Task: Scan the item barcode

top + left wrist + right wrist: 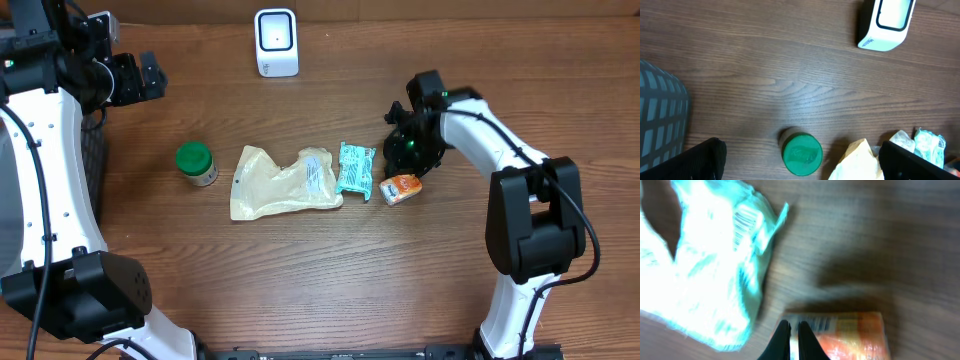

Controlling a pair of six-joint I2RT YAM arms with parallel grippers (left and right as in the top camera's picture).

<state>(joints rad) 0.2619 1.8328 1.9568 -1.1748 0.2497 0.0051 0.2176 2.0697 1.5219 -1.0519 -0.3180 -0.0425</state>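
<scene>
Two grippers: left gripper (148,76) spread wide, idle; right gripper (794,327) pressed together above the orange packet (852,335) on the desk (300,270), perhaps touching it. Best open, pinch an edge, keep its barcode (816,325) clear for the scanner (276,42).

orange pkt (855,335): blurred, btm cut off | scanner (886,27): top cut off

Table (300,270) with scanner (276,42), jar (196,163), packets (355,168)

There is one white scanner (276,42), one jar (196,163) with a green lid and one tan bag (285,182) on the bench (300,280). There are two packets: one blue-green packet (355,169) and one orange packet (402,188). There is one grey basket (660,120) and two robot arms (45,180).
</scene>
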